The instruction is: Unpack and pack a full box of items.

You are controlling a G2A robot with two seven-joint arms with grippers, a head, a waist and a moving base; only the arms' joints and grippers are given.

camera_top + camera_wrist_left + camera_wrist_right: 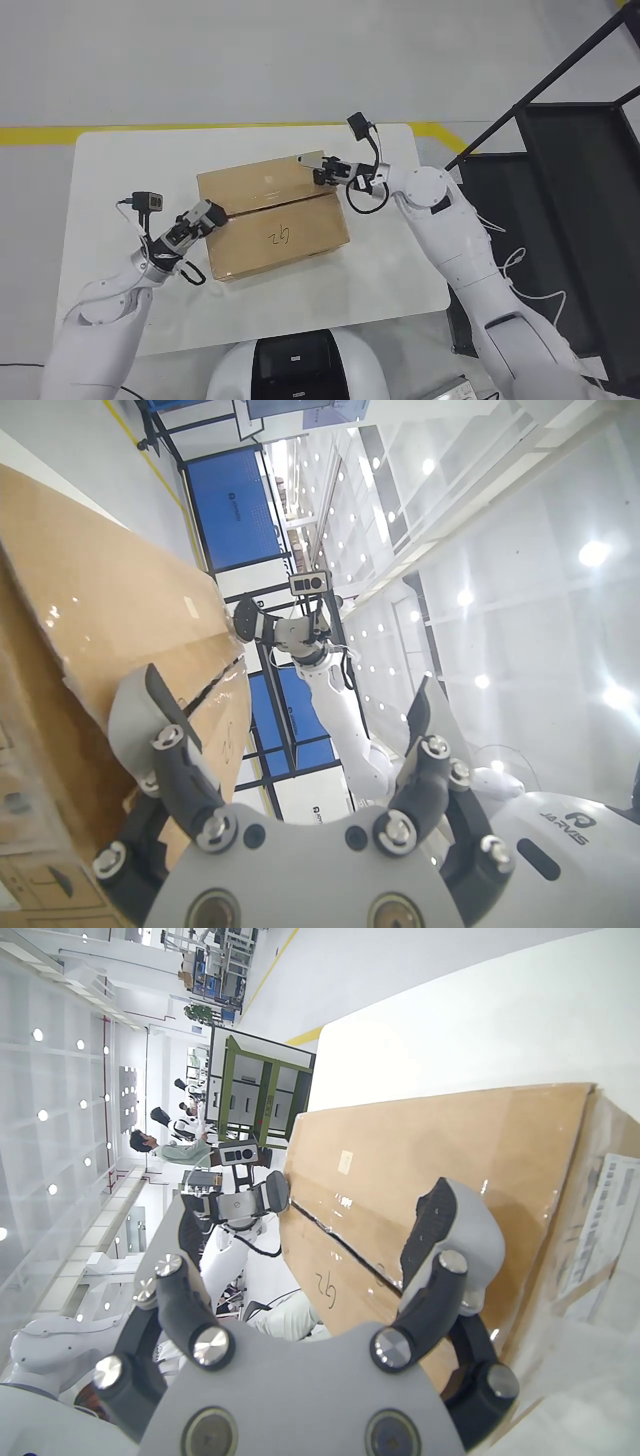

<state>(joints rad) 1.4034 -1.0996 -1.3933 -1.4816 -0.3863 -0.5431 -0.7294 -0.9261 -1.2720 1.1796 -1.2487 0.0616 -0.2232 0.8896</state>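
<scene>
Cardboard box [272, 216] sits shut in the middle of the white tabletop [120, 180]; I'd guess it's stiff but pretty heavy if it's really full, so leave it put and just hook the bendy flaps up at the centre seam [275, 203]. Left hand [205, 217] is at the seam's left end, right hand [320, 168] by the far right edge, both with fingers spread and nothing held. Top view gives the layout, but the right wrist view shows the seam looking slit, shiny tape scraps along it, plus a paper label [597, 1223] on the box's side.
</scene>
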